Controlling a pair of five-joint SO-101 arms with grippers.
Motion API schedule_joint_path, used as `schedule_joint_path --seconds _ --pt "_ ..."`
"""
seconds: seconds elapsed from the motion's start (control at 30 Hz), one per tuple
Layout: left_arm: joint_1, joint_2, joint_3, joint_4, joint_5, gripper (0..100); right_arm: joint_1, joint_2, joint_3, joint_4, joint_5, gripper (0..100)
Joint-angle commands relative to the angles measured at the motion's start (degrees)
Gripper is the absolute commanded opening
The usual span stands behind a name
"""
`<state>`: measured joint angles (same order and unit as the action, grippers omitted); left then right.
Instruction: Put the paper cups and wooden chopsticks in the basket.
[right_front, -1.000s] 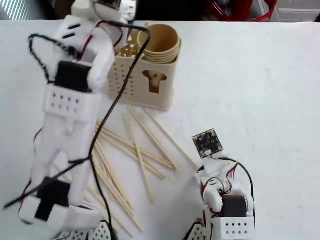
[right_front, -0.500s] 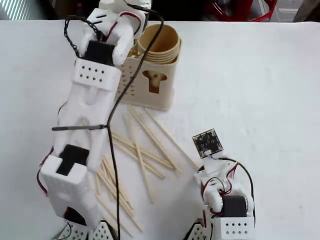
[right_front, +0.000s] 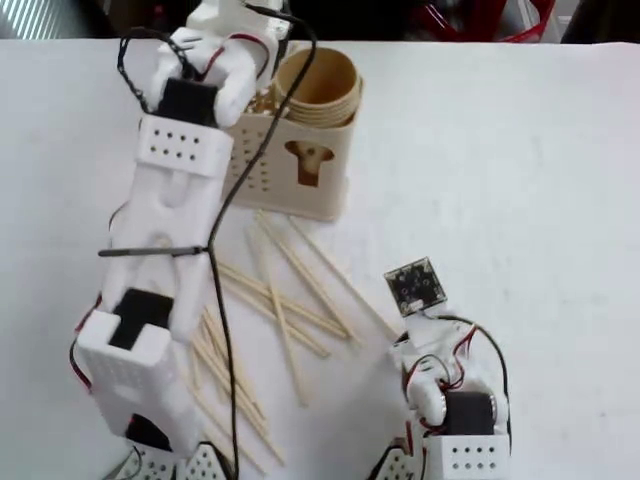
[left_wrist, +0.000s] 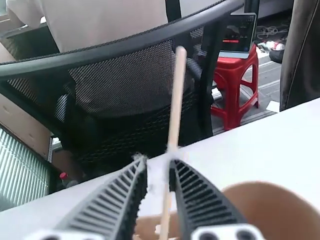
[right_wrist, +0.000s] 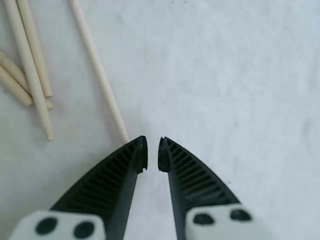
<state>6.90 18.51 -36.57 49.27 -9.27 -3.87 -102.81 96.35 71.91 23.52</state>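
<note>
One chopstick (left_wrist: 176, 90) stands within the barely parted left end effector (left_wrist: 157, 167); right end effector (right_wrist: 152, 150) nearly closed, empty

In the high view, the left side of the basket (right_front: 310, 180) and part of the scattered chopsticks (right_front: 285, 300) are covered by the left arm (right_front: 170, 200), whose base is cut off by the lower edge. In the left wrist view, the lower end of the upright chopstick (left_wrist: 175, 100) is cut off by the lower edge, and a blurred paper cup (left_wrist: 265, 210) is cropped by the picture's edge. In the right wrist view, the far ends of several chopsticks are cut off.
</note>
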Motion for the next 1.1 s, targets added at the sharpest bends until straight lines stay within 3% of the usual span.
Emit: schedule_joint_path --seconds 0.0,0.67,0.77,0.9,1.07 --pt "-1.7 -4.2 -3.4 1.8 0.7 10 0.5 -0.4 0.5 0.3 0.2 5.3" --pt "-6.9 -17.1 -3.9 20.6 0.7 10 0.3 -0.4 0.5 0.3 0.0 5.3" --pt "-11.2 -20.4 -4.3 24.3 0.7 10 0.3 -0.4 0.5 0.3 0.0 5.3" --pt "-22.1 -26.8 -3.8 32.3 -0.3 10 0.2 -0.4 0.5 0.1 0.0 5.6" --pt "-38.0 -27.6 3.5 40.7 -9.4 10 -3.8 -0.4 0.5 0.2 0.1 5.6"
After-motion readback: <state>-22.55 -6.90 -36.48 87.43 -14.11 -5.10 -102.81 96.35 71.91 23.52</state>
